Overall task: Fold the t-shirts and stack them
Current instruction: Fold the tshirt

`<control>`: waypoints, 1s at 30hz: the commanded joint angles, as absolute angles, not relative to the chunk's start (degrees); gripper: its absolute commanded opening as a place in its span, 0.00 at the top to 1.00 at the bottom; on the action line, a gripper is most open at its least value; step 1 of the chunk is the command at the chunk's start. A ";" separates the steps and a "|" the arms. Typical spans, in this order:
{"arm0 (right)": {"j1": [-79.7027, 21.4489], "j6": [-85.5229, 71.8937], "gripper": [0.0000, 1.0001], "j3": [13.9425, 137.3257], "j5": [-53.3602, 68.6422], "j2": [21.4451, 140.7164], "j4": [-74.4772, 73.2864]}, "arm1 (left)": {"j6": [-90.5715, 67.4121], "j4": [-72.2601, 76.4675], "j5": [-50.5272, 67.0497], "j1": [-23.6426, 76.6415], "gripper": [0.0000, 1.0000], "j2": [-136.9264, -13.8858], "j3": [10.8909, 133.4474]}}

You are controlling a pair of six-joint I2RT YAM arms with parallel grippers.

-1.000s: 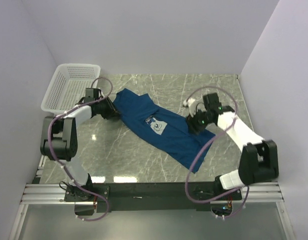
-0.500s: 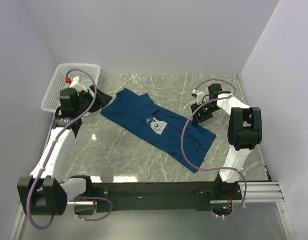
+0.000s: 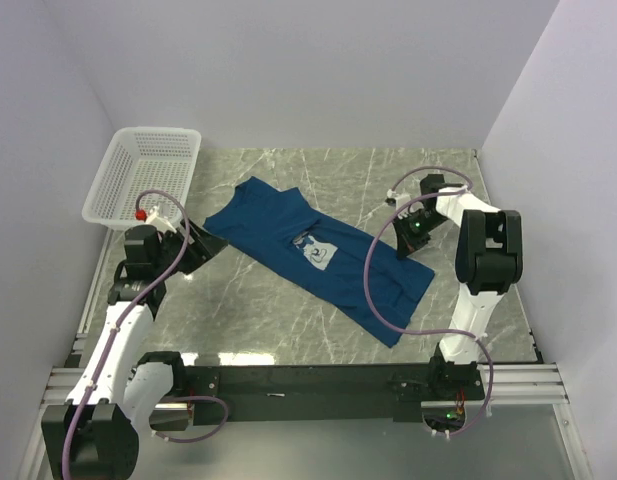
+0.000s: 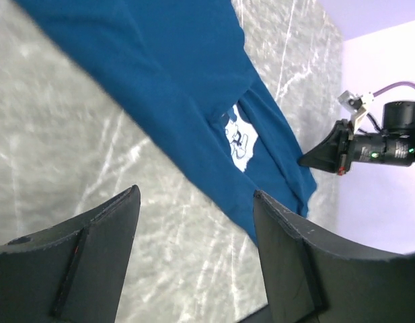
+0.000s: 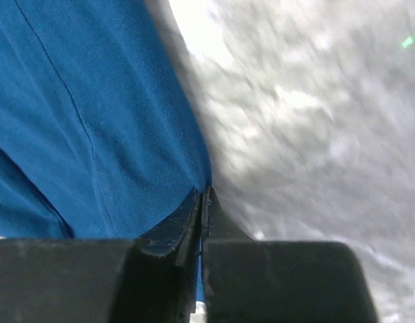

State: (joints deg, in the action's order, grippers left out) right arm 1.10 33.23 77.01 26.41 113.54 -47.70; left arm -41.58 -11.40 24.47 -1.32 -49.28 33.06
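Right gripper [image 5: 202,196]: fingers pressed together, pinching the right-hand edge of the t-shirt [image 3: 278,225]. Left gripper [image 4: 197,202]: fingers spread wide, nothing between them, poised just off the shirt's left corner. The shirt lies spread diagonally across the middle of the marble table [image 3: 248,320], print up. White basket [image 3: 143,175] at the far-left corner, apart from the shirt.

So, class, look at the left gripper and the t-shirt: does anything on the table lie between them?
Nothing visible does. The left gripper is open and faces the t-shirt, with only bare marble table between them. The white basket stands at the far left corner, off that line.
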 commanded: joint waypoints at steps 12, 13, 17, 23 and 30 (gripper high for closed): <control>13.01 45.36 0.38 71.34 21.52 102.04 -54.14 | -55.64 4.31 30.59 1.75 0.29 -55.72 22.93; 12.31 43.96 0.33 73.11 25.01 102.22 -54.66 | -55.46 3.87 30.41 1.93 0.29 -55.90 23.81; 7.13 36.06 0.26 85.14 37.74 112.10 -56.78 | -55.19 2.81 30.24 2.46 0.29 -54.93 24.87; -4.98 15.32 0.20 105.88 40.09 130.04 -51.42 | -55.98 0.18 29.53 2.55 0.29 -50.11 23.65; -12.38 -2.71 0.16 118.73 34.20 138.16 -42.63 | -59.23 -1.58 28.65 2.55 0.28 -44.22 20.66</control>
